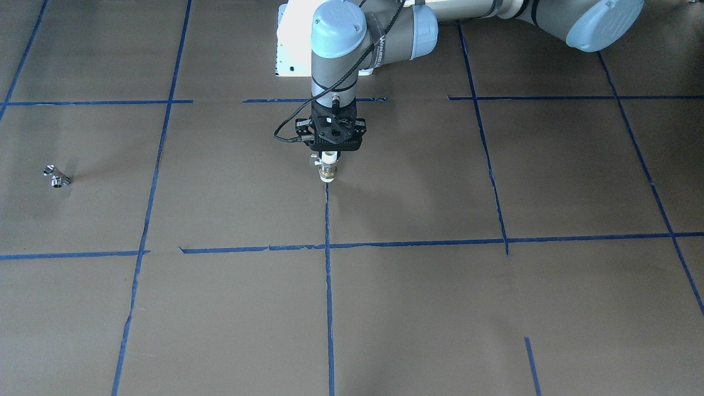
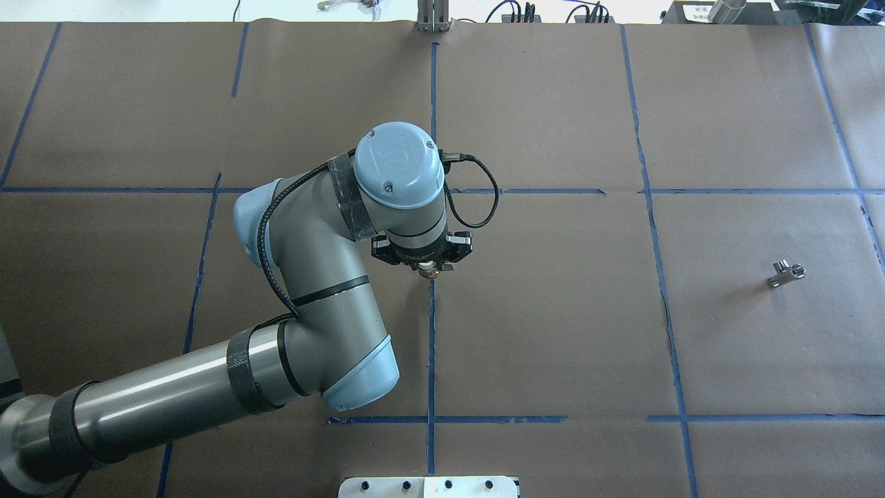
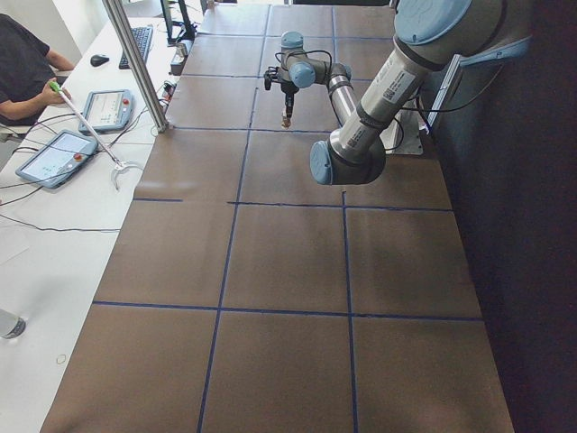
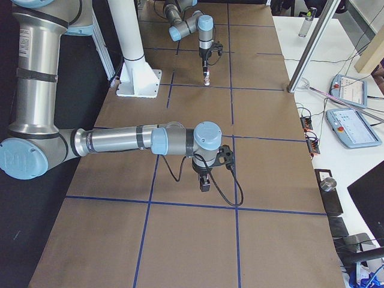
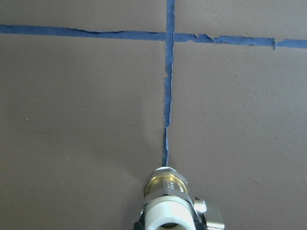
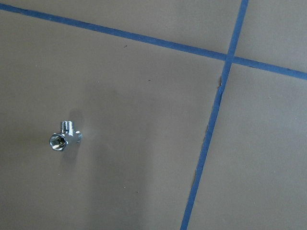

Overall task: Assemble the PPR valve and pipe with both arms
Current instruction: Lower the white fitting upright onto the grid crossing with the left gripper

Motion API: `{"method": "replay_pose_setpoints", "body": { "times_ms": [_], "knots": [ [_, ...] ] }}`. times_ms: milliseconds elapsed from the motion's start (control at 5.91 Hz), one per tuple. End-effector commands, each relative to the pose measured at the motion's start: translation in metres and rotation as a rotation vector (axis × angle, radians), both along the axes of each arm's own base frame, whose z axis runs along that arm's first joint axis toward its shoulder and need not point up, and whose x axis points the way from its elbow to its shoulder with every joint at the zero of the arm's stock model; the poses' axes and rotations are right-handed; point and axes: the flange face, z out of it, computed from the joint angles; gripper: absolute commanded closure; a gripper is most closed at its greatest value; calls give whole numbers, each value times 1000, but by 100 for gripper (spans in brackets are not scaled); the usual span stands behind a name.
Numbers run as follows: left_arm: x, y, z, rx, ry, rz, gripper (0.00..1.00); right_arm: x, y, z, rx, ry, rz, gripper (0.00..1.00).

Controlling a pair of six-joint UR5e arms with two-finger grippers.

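My left gripper (image 1: 329,158) is shut on the PPR valve (image 1: 328,168), a white cylinder with a brass band and a small side stub. It holds the valve upright, a white end down, close over the table's middle tape line. The valve also shows in the left wrist view (image 5: 166,196) and the overhead view (image 2: 431,270). The pipe (image 1: 56,176), a small chrome T-shaped fitting, lies alone on the paper far to the robot's right (image 2: 786,272). It also shows in the right wrist view (image 6: 64,136). My right gripper (image 4: 204,185) shows only in the exterior right view, so I cannot tell whether it is open or shut.
Brown paper with a blue tape grid (image 2: 432,332) covers the table. The white robot base plate (image 2: 429,486) sits at the near edge. A metal post (image 3: 135,63), tablets (image 4: 354,126) and an operator (image 3: 22,63) are along the far side.
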Motion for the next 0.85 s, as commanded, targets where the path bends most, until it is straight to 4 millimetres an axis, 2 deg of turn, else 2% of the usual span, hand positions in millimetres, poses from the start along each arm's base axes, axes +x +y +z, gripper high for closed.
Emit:
{"method": "replay_pose_setpoints", "body": {
  "times_ms": [0,338,508,677],
  "knots": [
    [6,-3,5,2,2,0,98,-1,0,0,0,0,-2,0],
    [8,-3,8,0,-1,2,92,-1,0,0,-1,0,-1,0],
    [9,-2,9,-1,-3,3,80,-1,0,0,-1,0,-1,0],
    [11,1,8,-1,-2,8,78,-1,0,0,-1,0,-1,0]
  ]
}}
